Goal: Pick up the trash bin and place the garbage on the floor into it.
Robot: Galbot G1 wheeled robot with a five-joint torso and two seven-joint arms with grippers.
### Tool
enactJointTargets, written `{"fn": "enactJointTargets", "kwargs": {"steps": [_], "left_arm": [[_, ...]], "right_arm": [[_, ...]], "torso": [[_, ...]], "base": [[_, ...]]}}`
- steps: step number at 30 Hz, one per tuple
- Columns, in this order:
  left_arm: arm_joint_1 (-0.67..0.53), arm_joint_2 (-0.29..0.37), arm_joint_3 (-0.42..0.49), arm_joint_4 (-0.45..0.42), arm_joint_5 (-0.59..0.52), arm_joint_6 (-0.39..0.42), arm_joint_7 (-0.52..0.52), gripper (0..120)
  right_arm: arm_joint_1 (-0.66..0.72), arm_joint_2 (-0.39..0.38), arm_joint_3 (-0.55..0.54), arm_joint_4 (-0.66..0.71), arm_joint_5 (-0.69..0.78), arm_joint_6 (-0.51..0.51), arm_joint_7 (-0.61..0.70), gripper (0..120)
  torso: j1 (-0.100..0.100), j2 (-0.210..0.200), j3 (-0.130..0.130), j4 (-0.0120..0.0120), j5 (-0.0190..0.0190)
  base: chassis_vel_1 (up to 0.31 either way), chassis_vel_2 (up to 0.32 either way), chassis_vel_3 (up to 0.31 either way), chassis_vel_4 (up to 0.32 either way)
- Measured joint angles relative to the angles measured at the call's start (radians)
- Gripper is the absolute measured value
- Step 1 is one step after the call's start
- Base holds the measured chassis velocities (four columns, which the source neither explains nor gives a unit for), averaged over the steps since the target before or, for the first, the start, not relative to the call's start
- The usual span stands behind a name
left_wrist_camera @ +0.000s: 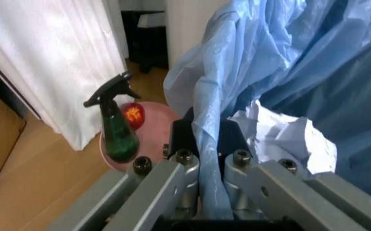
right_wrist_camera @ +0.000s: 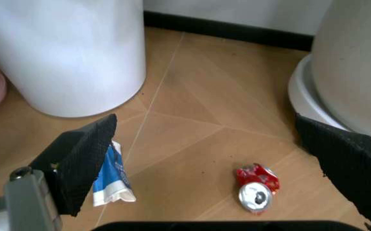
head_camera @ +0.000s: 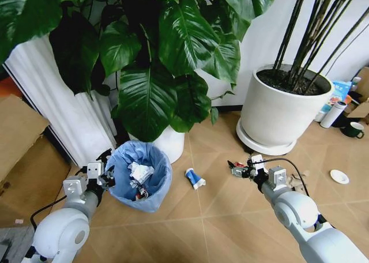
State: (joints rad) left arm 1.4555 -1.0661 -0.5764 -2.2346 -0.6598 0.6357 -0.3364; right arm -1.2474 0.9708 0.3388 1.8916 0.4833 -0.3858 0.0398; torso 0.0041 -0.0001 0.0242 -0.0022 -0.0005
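Beside the trash bin (head_camera: pixel 140 176), your left claw (left_wrist_camera: pixel 210 159) pinches only its thin bag rim, which could tear or slip, while your spread right claw (right_wrist_camera: pixel 204 159) hovers over the red can (right_wrist_camera: pixel 257 186).

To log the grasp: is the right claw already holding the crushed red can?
No, the right claw is open, and the crushed red can lies on the floor between its fingers, untouched.
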Motion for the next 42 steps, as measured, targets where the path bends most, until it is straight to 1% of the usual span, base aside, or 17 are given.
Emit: {"fn": "enactJointTargets", "kwargs": {"steps": [3, 6, 9, 10, 11, 12, 14, 15, 17, 18, 20, 21, 23, 28, 30, 37, 42], "left_arm": [[0.01, -0.006, 0.0, -0.003, 0.005, 0.0, 0.0, 0], [0.02, -0.011, -0.001, -0.009, 0.009, 0.0, 0.0, 0], [0.037, -0.018, -0.009, -0.024, 0.012, 0.0, 0.001, 0], [0.037, -0.018, -0.009, -0.024, 0.012, 0.0, 0.001, 0], [0.045, -0.02, -0.014, -0.035, 0.012, 0.0, -0.001, 0], [0.049, -0.02, -0.017, -0.041, 0.011, 0.0, -0.002, 0], [0.051, -0.021, -0.019, -0.044, 0.011, 0.0, -0.002, 0], [0.055, -0.021, -0.022, -0.049, 0.011, 0.0, -0.004, 0], [0.059, -0.021, -0.026, -0.054, 0.01, 0.0, -0.005, 0], [0.06, -0.021, -0.027, -0.056, 0.01, -0.001, -0.005, 0], [0.063, -0.021, -0.029, -0.063, 0.009, -0.001, -0.008, 0], [0.063, -0.021, -0.029, -0.063, 0.009, -0.001, -0.008, 0], [0.069, -0.021, -0.031, -0.069, 0.008, -0.002, -0.009, 0], [0.076, -0.02, -0.034, -0.074, 0.008, -0.003, -0.009, 0], [0.078, -0.019, -0.035, -0.075, 0.008, -0.004, -0.009, 0], [0.079, -0.015, -0.036, -0.078, 0.008, -0.006, -0.01, 0], [0.079, -0.012, -0.037, -0.081, 0.007, -0.006, -0.01, 0]], "right_arm": [[0.043, -0.007, -0.049, -0.057, 0.0, 0.013, -0.03, 100], [0.081, -0.01, -0.09, -0.107, -0.006, 0.033, -0.06, 100], [0.156, -0.005, -0.188, -0.216, -0.014, 0.052, -0.099, 100], [0.156, -0.005, -0.188, -0.216, -0.014, 0.052, -0.099, 100], [0.207, 0.013, -0.252, -0.299, -0.014, 0.06, -0.11, 100], [0.233, 0.029, -0.289, -0.35, -0.015, 0.067, -0.118, 100], [0.253, 0.043, -0.313, -0.387, -0.018, 0.074, -0.124, 100], [0.29, 0.07, -0.352, -0.449, -0.027, 0.088, -0.138, 100], [0.34, 0.121, -0.396, -0.529, -0.051, 0.107, -0.162, 100], [0.36, 0.145, -0.413, -0.565, -0.062, 0.116, -0.172, 100], [0.413, 0.203, -0.451, -0.651, -0.081, 0.133, -0.195, 100], [0.413, 0.203, -0.451, -0.651, -0.081, 0.133, -0.195, 100], [0.459, 0.256, -0.478, -0.723, -0.089, 0.133, -0.208, 100], [0.516, 0.316, -0.497, -0.827, -0.099, 0.132, -0.214, 100], [0.54, 0.342, -0.498, -0.885, -0.113, 0.131, -0.214, 100], [0.57, 0.381, -0.492, -0.995, -0.142, 0.144, -0.23, 100], [0.576, 0.394, -0.482, -1.031, -0.17, 0.155, -0.234, 100]], "torso": [[0.0, 0.0, 0.0, -0.0003, -0.0007], [0.0, 0.0, 0.0, -0.0001, -0.0001], [0.0, 0.0, 0.0, -0.0001, -0.0005], [0.0, 0.0, 0.0, -0.0001, -0.0005], [0.0, 0.0, 0.0, 0.0, 0.0002], [0.0, 0.0, 0.0, -0.0001, -0.0011], [0.0, 0.0, 0.0, -0.0001, -0.0008], [0.0, 0.0, 0.0, -0.0002, 0.0005], [0.0, 0.0, 0.0, -0.0002, -0.0014], [0.0, 0.0, 0.0, -0.0002, -0.0012], [0.0, 0.0, 0.0, 0.0001, 0.0004], [0.0, 0.0, 0.0, 0.0001, 0.0004], [0.0, 0.0, 0.0, 0.0002, -0.001], [0.0, 0.0, 0.0, 0.0, -0.0011], [0.0, 0.0, 0.0, 0.0, -0.0002], [0.0, 0.0, 0.0, -0.0002, -0.0004], [0.0, 0.0, 0.0, -0.0001, -0.0003]], "base": [[-0.009, 0.022, 0.027, -0.013], [0.015, -0.018, -0.011, 0.011], [0.016, -0.018, -0.006, 0.005], [0.0, 0.0, 0.0, 0.0], [0.0, 0.0, 0.0, 0.0], [0.0, 0.0, 0.0, 0.0], [0.0, 0.0, 0.0, 0.0], [0.0, 0.0, 0.0, 0.0], [0.0, 0.0, 0.0, 0.0], [0.0, 0.0, 0.0, 0.0], [0.0, 0.0, 0.0, 0.0], [0.0, 0.0, 0.0, 0.0], [0.0, 0.0, 0.0, 0.0], [0.0, 0.0, 0.0, 0.0], [0.0, 0.0, 0.0, 0.0], [0.0, 0.0, 0.0, 0.0], [0.0, 0.0, 0.0, 0.0]]}}
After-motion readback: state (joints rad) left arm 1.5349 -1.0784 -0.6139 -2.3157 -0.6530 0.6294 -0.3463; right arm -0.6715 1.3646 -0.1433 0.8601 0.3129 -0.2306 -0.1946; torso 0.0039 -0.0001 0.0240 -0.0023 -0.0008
